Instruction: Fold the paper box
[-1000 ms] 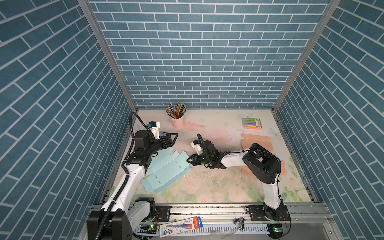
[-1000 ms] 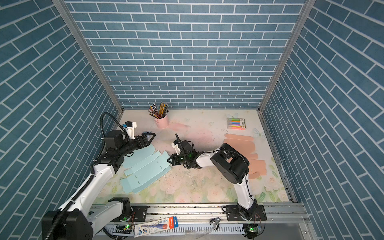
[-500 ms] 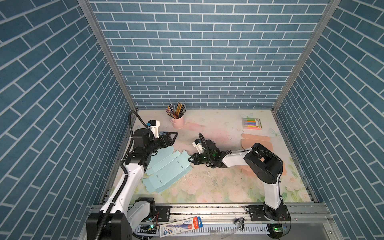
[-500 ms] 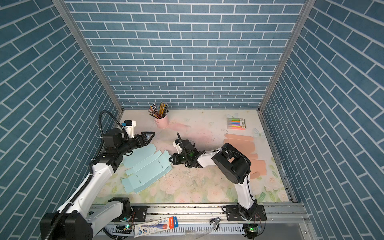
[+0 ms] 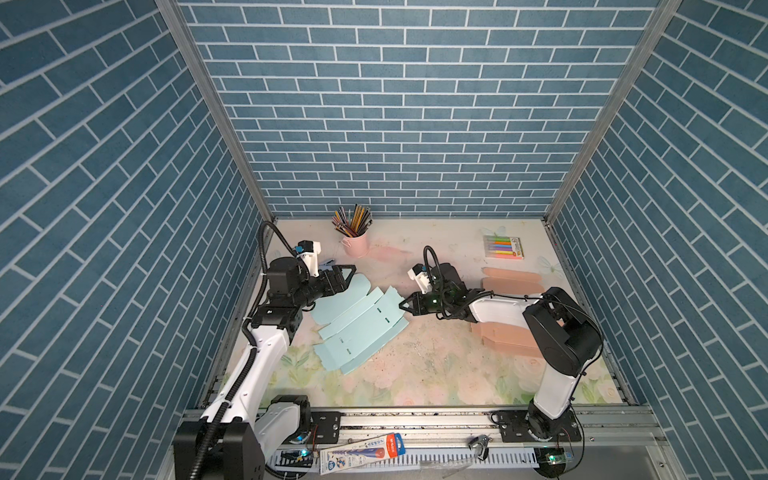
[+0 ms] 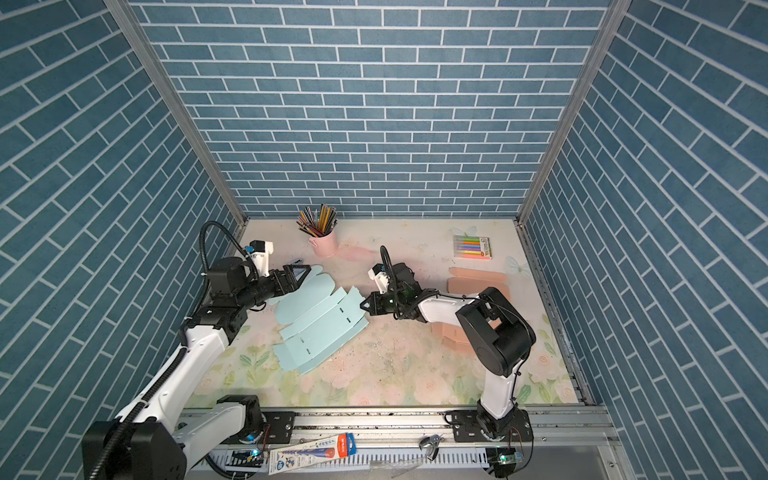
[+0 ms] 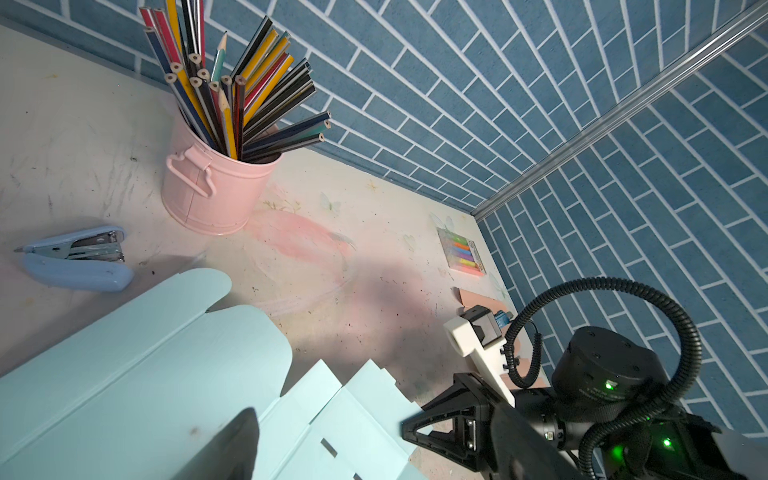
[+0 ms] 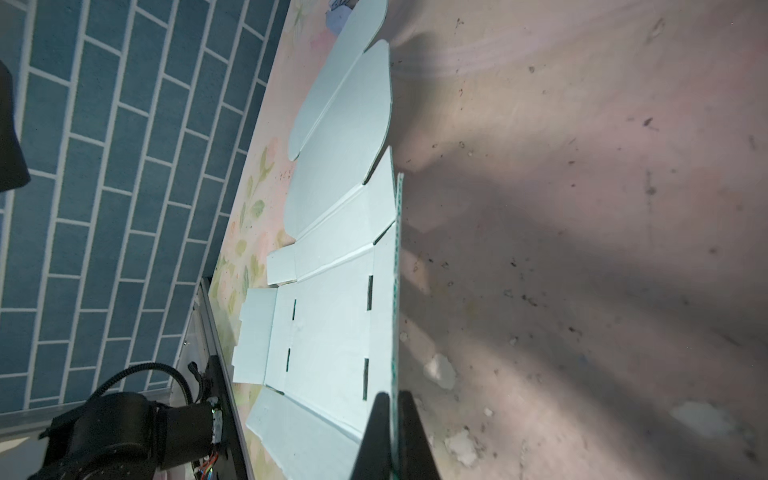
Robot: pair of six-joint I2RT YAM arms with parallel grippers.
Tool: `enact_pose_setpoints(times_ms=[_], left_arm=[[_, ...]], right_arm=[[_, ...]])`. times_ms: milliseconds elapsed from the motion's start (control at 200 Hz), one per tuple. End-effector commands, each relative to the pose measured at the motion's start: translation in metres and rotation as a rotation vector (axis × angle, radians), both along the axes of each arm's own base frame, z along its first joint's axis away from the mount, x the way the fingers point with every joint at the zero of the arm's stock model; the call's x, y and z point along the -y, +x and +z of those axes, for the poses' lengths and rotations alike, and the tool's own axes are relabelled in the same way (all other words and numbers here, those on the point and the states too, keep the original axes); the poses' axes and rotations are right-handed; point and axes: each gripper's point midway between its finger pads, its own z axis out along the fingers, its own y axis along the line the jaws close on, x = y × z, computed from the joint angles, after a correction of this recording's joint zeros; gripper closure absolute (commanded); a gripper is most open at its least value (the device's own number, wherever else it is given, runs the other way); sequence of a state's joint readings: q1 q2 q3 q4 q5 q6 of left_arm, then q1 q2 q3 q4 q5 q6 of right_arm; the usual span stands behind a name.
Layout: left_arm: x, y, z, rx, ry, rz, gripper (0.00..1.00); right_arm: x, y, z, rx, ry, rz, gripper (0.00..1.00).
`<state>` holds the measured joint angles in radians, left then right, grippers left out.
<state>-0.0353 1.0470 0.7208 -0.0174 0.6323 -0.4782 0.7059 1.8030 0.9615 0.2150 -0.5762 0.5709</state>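
The paper box [image 5: 357, 324] was not yet a box. It lay as a flat pale-blue cut-out on the table [image 5: 436, 365], on the rail side of the pink cup [image 5: 356, 245], with its rounded flap end the part nearest the cup. What had just changed sat at its long edge farthest from the left arm: over the last second the right gripper [image 5: 402, 307] had narrowed its jaws until they pinched that edge strip. The right wrist view showed the 2 fingers pressed on either face of the thin card [image 8: 392, 411], which looked lifted off the table there, though how far was hard to tell. With the pinch made, the right arm had drawn back, and the whole cut-out had slid with it. It now lay a little nearer the cup and farther from the left arm's base than 1 second earlier. The left gripper [image 5: 347, 277] had not moved; it hovered over the rounded flap end beside the cup, jaws spread wide and holding nothing. The blue stapler [image 7: 75, 262] lay on the table near the cup, just clear of the card. For the task, this looked like the first side wall now being in hand and ready to be creased upward. The left arm was free to pin the base panel, and none of the folds appeared set so far.
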Motion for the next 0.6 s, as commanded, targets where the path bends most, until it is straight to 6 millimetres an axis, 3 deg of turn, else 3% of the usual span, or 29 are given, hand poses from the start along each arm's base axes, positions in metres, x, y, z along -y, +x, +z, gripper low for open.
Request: enact_pose_setpoints(times_ms=[0,120,255,595], left_arm=[[0.004,-0.001,-0.004,0.009,0.007,-0.025,0.12],[0.006,-0.003,0.001,0.037,-0.02,-0.016,0.11],[-0.005,0.002,0.0,-0.004,-0.073,0.087,0.12],[0.004,0.002,-0.006,-0.031,-0.097,0.021,0.12]], right_arm=[[0.022,-0.014,-0.003,-0.003,-0.041,0.103,0.94],[0.037,-0.013,-0.004,-0.01,-0.042,0.153,0.94],[0.048,-0.013,-0.007,-0.003,-0.047,0.214,0.94],[0.068,0.007,-0.013,0.023,-0.057,0.264,0.94]])
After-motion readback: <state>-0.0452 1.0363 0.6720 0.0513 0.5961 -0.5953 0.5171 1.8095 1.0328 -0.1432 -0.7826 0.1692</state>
